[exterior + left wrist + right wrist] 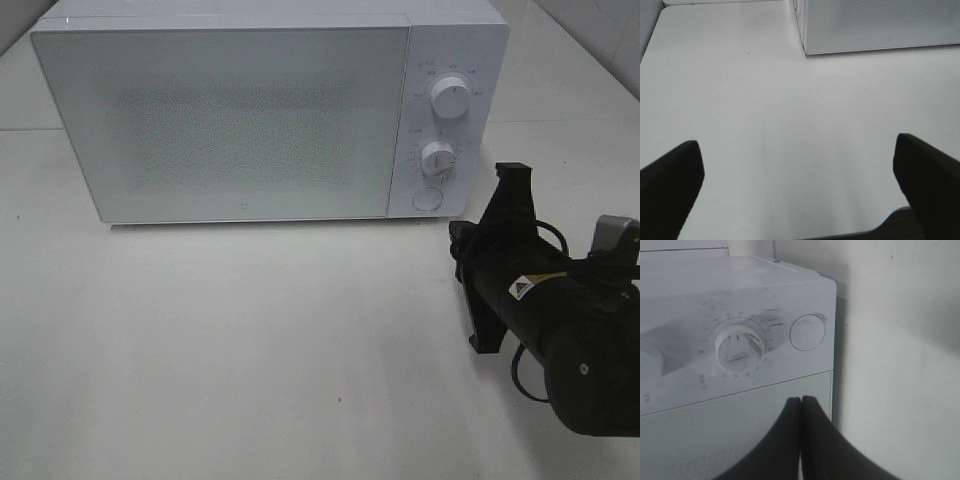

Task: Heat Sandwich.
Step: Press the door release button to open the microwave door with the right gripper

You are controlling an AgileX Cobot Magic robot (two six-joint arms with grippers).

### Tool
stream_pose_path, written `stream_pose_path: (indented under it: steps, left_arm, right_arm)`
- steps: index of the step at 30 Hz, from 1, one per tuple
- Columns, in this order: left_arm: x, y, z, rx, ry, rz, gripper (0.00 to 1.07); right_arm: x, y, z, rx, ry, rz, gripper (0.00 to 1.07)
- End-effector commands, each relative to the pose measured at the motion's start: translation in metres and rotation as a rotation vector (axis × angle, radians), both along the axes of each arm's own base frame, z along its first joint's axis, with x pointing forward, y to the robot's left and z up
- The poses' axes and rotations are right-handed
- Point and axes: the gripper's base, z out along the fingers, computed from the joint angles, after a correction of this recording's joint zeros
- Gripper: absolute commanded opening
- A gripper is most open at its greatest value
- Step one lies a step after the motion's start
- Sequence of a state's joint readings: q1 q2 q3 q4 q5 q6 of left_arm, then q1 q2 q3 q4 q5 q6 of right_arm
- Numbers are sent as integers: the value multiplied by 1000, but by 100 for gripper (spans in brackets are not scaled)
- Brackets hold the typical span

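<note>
Right wrist view: right jaws pressed flat together, gripping nothing, just short of round button [807,332] beside lower dial [739,347]. Left jaws spread wide, empty, above worktop [790,100]. Beyond, microwave [230,120], door closed. No sandwich visible in any view; possibly inside, cannot tell. Risk: off-centre push slips onto dial, or shoves microwave backward across smooth worktop.
</note>
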State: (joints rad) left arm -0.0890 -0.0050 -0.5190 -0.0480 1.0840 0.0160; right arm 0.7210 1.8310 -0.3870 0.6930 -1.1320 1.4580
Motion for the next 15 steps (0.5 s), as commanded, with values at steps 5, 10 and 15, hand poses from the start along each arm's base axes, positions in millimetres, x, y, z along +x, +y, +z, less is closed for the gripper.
stream_pose_path:
  steps: [5, 10, 15]
  left_arm:
    - [-2, 0, 0, -10, -25, 1, 98]
    - [-2, 0, 0, -10, -25, 1, 98]
    - [-2, 0, 0, -10, -25, 1, 98]
  right_arm:
    - [25, 10, -8, -18, 11, 41, 0]
    - [42, 11, -10, -25, 24, 35, 0]
    - [61, 8, -18, -36, 54, 10, 0]
